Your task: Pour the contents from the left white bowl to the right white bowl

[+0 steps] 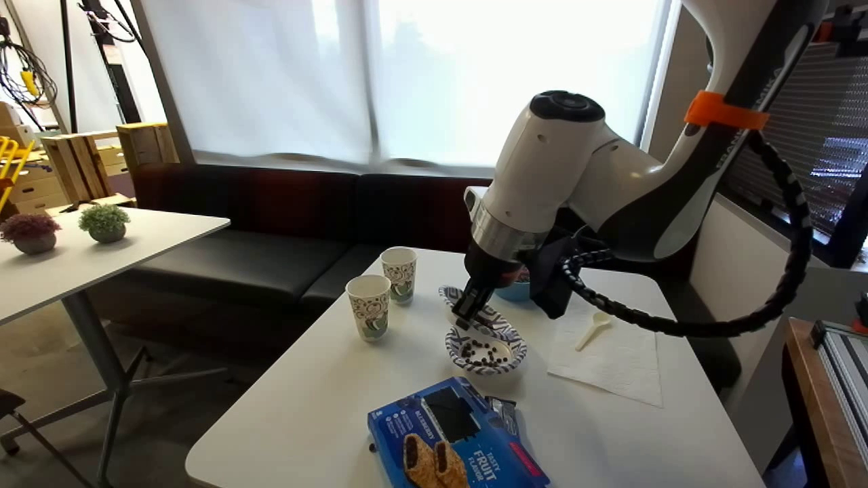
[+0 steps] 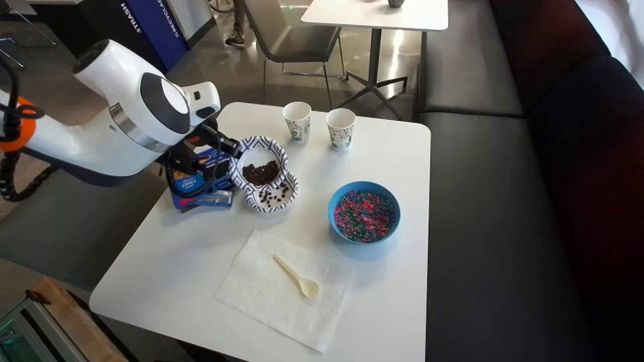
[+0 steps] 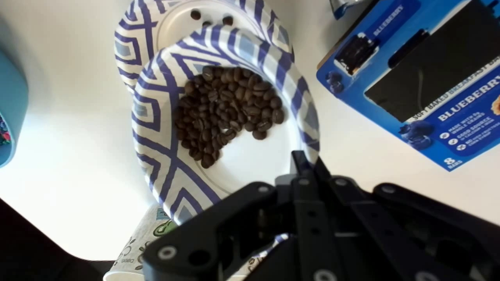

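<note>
With the right white bowl (image 2: 292,188) on the table (image 2: 397,301) as clock centre in an exterior view, a blue box (image 2: 188,182) and a silver wrapper (image 2: 217,199) crowd near nine o'clock. The gripper (image 3: 309,163) pinches the rim of the left white bowl (image 2: 256,157) — tipped at eleven, partly covering its twin, coffee beans (image 3: 224,109) heaped inside. At six lies a paper sheet (image 2: 261,311) under a spoon (image 2: 298,277); two paper cups (image 2: 299,128) stand around one o'clock — a blue bowl (image 2: 363,186) just past three.
</note>
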